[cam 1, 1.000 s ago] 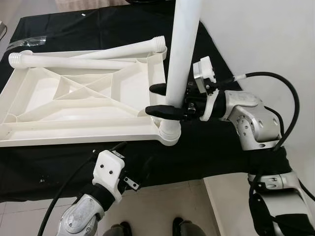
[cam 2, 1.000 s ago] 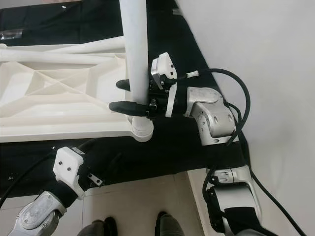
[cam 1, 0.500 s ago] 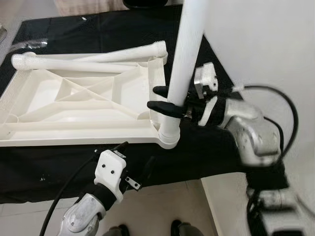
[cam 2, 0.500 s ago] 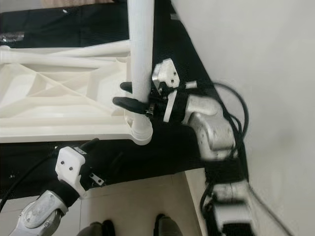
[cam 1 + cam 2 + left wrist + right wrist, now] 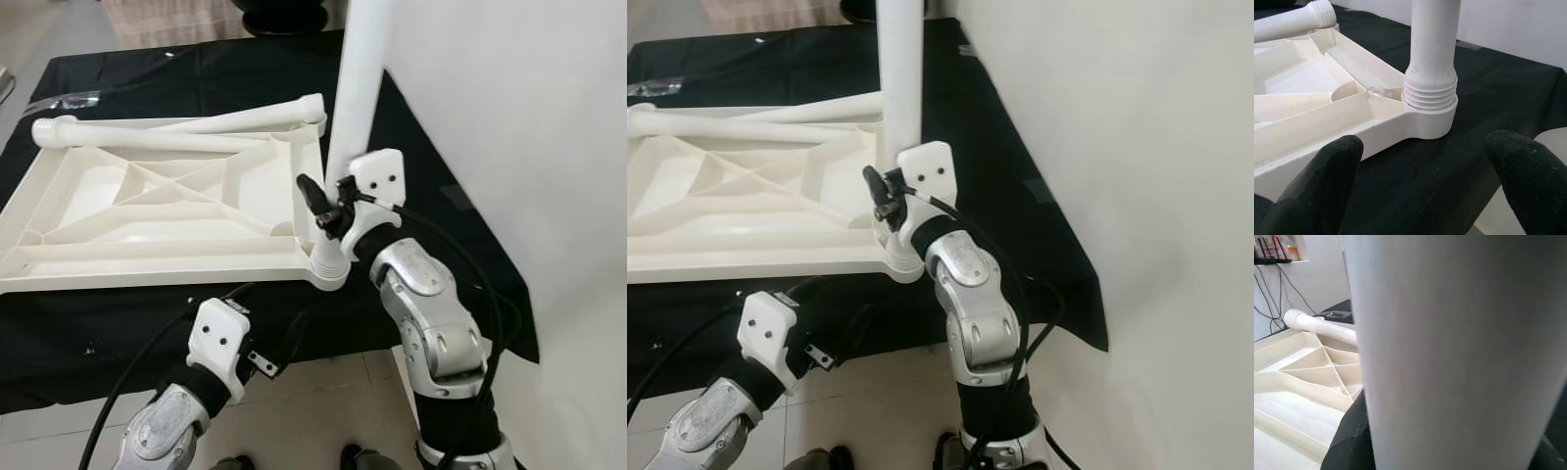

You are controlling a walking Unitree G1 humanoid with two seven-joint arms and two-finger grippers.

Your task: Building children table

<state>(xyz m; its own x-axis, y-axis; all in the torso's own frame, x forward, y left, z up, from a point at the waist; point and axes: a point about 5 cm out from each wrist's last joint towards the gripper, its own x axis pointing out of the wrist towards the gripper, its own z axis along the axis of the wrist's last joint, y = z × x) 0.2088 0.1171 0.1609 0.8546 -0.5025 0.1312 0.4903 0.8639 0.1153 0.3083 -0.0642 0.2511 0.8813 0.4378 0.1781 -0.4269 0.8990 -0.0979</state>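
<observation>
Left eye view: right gripper (image 5: 328,211) clamped around upright white leg (image 5: 355,88), threaded end seated in corner socket of upturned white tabletop (image 5: 147,211); left gripper (image 5: 1425,161) spread wide, nearby.

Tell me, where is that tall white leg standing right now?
The upright leg stands in the corner socket of the upturned white tabletop, at its near right corner on the black cloth, with the right tool around it.

White tabletop (image 5: 157,211), black cloth (image 5: 431,284)
</observation>
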